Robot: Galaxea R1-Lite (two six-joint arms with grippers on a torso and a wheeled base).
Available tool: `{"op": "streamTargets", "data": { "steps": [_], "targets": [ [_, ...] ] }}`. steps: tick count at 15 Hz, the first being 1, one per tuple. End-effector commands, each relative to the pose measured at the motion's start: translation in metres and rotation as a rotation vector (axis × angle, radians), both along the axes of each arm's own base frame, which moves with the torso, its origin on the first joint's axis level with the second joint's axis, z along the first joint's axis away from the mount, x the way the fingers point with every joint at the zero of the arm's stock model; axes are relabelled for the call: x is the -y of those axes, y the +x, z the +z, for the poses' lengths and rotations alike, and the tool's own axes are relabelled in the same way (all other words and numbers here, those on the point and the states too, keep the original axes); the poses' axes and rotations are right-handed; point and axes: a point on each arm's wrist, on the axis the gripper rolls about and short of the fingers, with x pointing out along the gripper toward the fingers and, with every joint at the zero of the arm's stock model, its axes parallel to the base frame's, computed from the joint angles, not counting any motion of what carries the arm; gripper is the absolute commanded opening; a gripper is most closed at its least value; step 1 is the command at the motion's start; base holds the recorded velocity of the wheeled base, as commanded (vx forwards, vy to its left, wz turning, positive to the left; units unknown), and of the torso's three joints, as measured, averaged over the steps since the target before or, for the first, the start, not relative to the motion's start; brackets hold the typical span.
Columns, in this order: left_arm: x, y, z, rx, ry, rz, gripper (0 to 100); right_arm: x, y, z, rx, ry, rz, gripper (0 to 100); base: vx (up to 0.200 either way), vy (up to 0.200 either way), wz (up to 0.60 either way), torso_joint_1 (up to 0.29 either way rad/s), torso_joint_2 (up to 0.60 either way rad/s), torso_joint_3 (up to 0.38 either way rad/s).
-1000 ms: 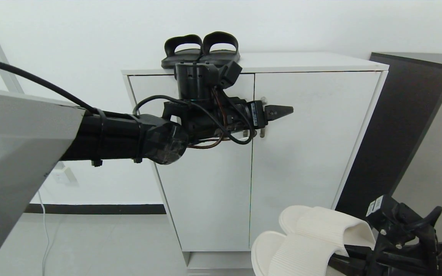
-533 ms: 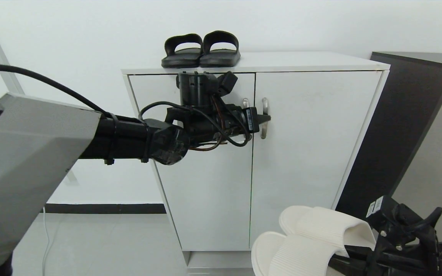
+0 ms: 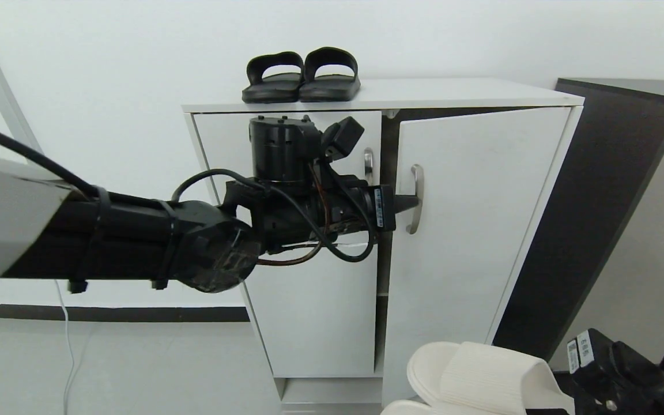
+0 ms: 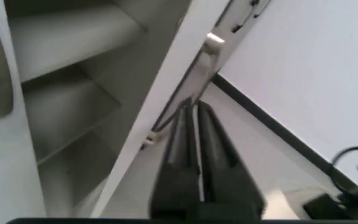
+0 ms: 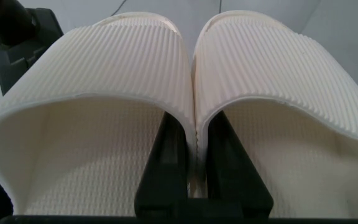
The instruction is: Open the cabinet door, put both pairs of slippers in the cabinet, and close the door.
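A pair of black slippers (image 3: 302, 78) sits on top of the white cabinet (image 3: 470, 92). The cabinet's right door (image 3: 476, 219) stands partly open, with a dark gap beside it. My left gripper (image 3: 410, 203) is shut, its tips against that door's metal handle (image 3: 417, 199). In the left wrist view the shut left gripper (image 4: 194, 115) lies along the door edge, with inner shelves (image 4: 61, 31) showing. Low at the front right, my right gripper (image 5: 194, 134) is shut on the pair of white slippers (image 5: 191, 93), pinching their inner sides together. The same white slippers (image 3: 482, 377) show in the head view.
The left door keeps its own handle (image 3: 368, 164) and stays closed. A tall dark grey cabinet (image 3: 608, 202) stands right of the white one. A thin cable (image 3: 67, 357) hangs down the wall at the left, above bare floor.
The left gripper came back from past the handle, dropped to it, and the right door swung partly open. The white slippers and right gripper sank lower and to the right.
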Motion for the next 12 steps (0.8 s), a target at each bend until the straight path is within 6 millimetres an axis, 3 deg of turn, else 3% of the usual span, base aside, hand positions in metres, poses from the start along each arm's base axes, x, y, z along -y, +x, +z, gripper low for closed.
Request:
{"op": "streamTargets", "data": {
  "steps": [1, 5, 9, 12],
  "targets": [
    [-0.009, -0.033, 0.018, 0.03, -0.022, -0.035, 0, 0.003, -0.003, 0.0, 0.009, 0.004, 0.004, 0, 0.0, 0.0, 0.0, 0.0, 0.0, 0.0],
    [-0.023, -0.051, 0.011, 0.042, -0.028, -0.033, 0, 0.003, -0.003, -0.002, 0.007, -0.007, 0.005, 0, 0.0, 0.0, 0.0, 0.0, 0.0, 0.0],
    [-0.033, -0.028, -0.004, 0.035, -0.035, 0.033, 0, 0.003, -0.002, -0.002, 0.006, -0.01, 0.002, 0, 0.0, 0.0, 0.0, 0.0, 0.0, 0.0],
    [-0.025, -0.003, -0.006, -0.009, -0.086, 0.053, 0, 0.002, -0.002, -0.003, 0.003, -0.013, 0.002, 0, 0.0, 0.0, 0.0, 0.0, 0.0, 0.0]
  ]
}}
